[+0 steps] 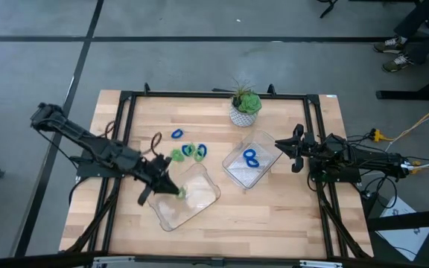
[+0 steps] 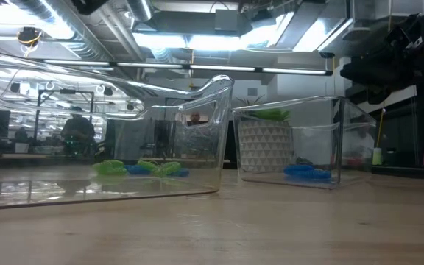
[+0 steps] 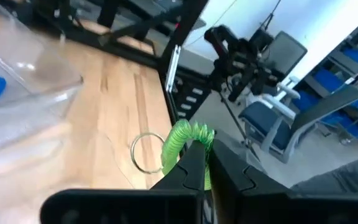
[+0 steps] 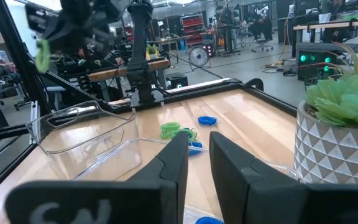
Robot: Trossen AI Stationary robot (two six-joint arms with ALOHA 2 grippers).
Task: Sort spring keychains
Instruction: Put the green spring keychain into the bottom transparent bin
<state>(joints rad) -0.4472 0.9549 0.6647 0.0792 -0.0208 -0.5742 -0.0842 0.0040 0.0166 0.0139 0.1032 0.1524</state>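
My left gripper (image 1: pixel 171 190) is shut on a green spring keychain (image 1: pixel 179 192) above the near-left clear tray (image 1: pixel 199 202). From the right wrist view it hangs high in the air (image 4: pixel 42 53). My right gripper (image 1: pixel 278 143) waits open at the right edge of the second clear tray (image 1: pixel 238 173), which has two blue keychains (image 1: pixel 251 158) on its floor. Loose on the wood between the trays' far sides lie a blue coil (image 1: pixel 177 134), a green one (image 1: pixel 177 154), and a green and blue cluster (image 1: pixel 194 151). My left gripper pinches the green keychain's coil (image 3: pixel 185 138) between its two fingers (image 3: pixel 191 171), near their free ends. The coil arches out past the fingertips, and its metal ring (image 3: pixel 143 152) hangs free beside it. The keychain is lifted clear of the tray and table.
A potted succulent in a white patterned pot (image 1: pixel 244 106) stands at the table's far edge, behind the right tray. A black frame (image 1: pixel 125 97) runs around the table top. Bare wood (image 1: pixel 274 216) lies near the front edge.
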